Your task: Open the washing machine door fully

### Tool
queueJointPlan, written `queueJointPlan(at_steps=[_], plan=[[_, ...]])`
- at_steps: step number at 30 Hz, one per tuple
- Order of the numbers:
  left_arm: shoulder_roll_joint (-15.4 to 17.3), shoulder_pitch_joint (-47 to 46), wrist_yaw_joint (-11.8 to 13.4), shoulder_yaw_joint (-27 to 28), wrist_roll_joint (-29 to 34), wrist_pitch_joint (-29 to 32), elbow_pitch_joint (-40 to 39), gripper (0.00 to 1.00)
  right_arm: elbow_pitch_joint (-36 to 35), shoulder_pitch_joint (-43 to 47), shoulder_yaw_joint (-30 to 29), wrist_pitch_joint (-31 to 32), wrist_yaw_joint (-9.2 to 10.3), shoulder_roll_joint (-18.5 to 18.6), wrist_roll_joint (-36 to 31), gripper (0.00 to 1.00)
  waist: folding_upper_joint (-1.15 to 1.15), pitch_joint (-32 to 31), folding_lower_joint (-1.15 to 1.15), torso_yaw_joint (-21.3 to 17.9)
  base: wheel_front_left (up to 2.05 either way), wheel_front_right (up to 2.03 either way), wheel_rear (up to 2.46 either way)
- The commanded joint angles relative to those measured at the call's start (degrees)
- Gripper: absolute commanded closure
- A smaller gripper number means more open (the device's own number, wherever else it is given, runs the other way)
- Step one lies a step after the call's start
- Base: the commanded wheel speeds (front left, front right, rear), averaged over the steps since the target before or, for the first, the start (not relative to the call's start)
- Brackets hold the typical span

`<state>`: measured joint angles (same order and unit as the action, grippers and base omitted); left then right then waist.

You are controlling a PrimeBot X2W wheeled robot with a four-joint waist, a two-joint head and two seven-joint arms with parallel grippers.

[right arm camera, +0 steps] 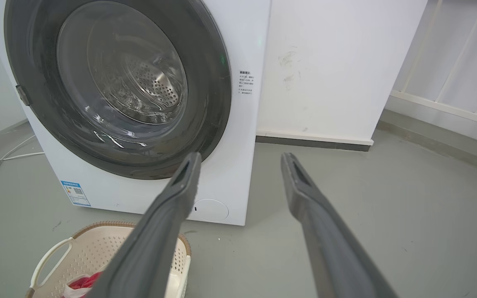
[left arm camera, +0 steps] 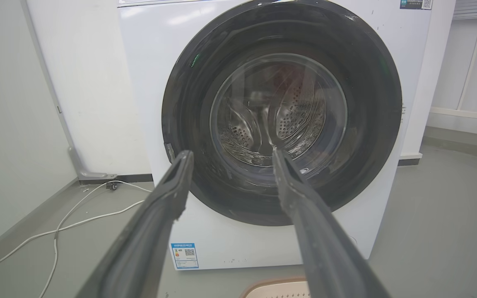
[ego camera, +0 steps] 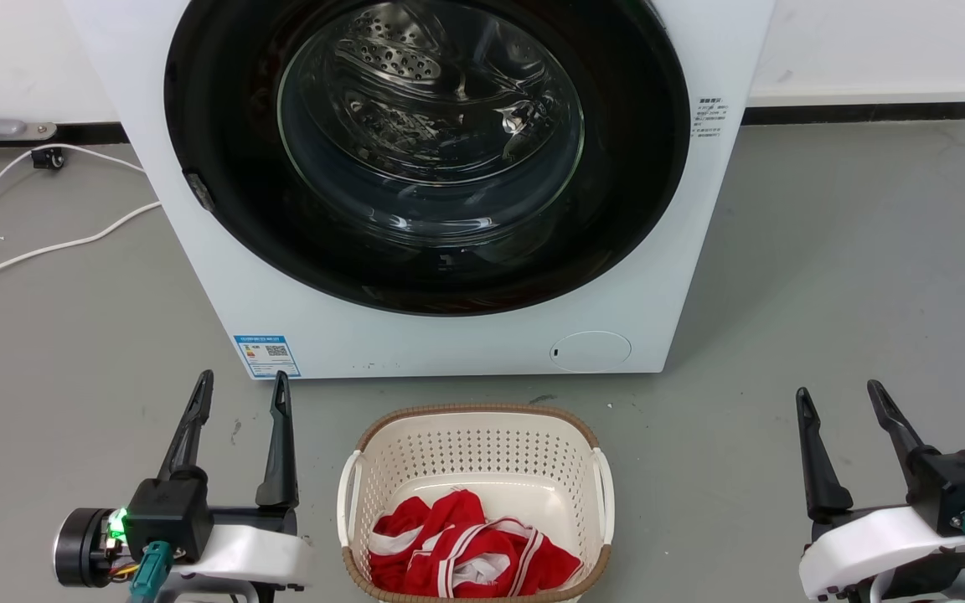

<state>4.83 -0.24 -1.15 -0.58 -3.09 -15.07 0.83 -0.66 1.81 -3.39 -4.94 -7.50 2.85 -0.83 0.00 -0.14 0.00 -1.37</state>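
No progress visible: door [ego camera: 430, 134] ahead of both tools, above them, apparently shut flush on the washer [ego camera: 449, 343]. Left tool [ego camera: 244, 381] and right tool [ego camera: 838, 389] well short of it, fingers apart, holding nothing. Left to do: reach, catch its edge, swing wide.

One washing machine [ego camera: 449, 343], with one washing machine door [ego camera: 428, 151], one small white flap [ego camera: 590, 351] and one blue label [ego camera: 266, 356]; one basket [ego camera: 474, 452] holding one red-and-white garment [ego camera: 466, 553]. Two grippers: left gripper [ego camera: 244, 381]; right gripper [ego camera: 837, 389]
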Motion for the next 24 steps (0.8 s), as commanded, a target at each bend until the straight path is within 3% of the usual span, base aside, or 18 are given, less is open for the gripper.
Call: queueJointPlan(at_steps=[1, 8, 9, 10, 18, 24], plan=[[-0.1, 0.5, -0.2, 0.2, 0.3, -0.2, 0.1, 0.0, 0.1, -0.3, -0.1, -0.1, 0.03, 0.1, 0.3, 0.0, 0.0, 0.0, 0.0, 0.0, 0.0, 0.0, 0.0], [-0.6, 0.7, -0.8, 0.9, 0.5, -0.2, 0.4, 0.0, 0.4, -0.3, -0.2, -0.2, 0.02, 0.1, 0.9, 0.02, 0.0, 0.0, 0.0, 0.0, 0.0, 0.0, 0.0], [-0.6, 0.7, -0.9, 0.9, 0.5, -0.2, 0.4, 0.0, 0.4, -0.3, -0.2, -0.2, 0.03, 0.1, 1.0, 0.59, 0.0, 0.0, 0.0, 0.0, 0.0, 0.0, 0.0], [-0.7, 0.8, -1.0, 1.0, 0.5, -0.2, 0.4, 0.0, 0.4, -0.3, -0.2, -0.2, 0.02, 0.1, 1.2, 0.99, 0.0, 0.0, 0.0, 0.0, 0.0, 0.0, 0.0], [-0.9, 0.8, -1.3, 1.4, 0.8, -0.2, 0.5, 0.0, 0.6, -0.7, -0.4, -1.4, 0.02, 0.1, 5.4, 1.0, 0.0, 0.0, 0.0, -0.1, 0.0, 0.0, 0.0], [-1.0, 0.8, -1.3, 1.8, 0.9, -0.2, 0.7, 0.0, 3.3, -2.4, -1.6, -5.5, 0.02, 0.0, 26.7, 1.0, 0.0, -0.1, 0.0, -0.2, 0.0, 0.0, 0.0]])
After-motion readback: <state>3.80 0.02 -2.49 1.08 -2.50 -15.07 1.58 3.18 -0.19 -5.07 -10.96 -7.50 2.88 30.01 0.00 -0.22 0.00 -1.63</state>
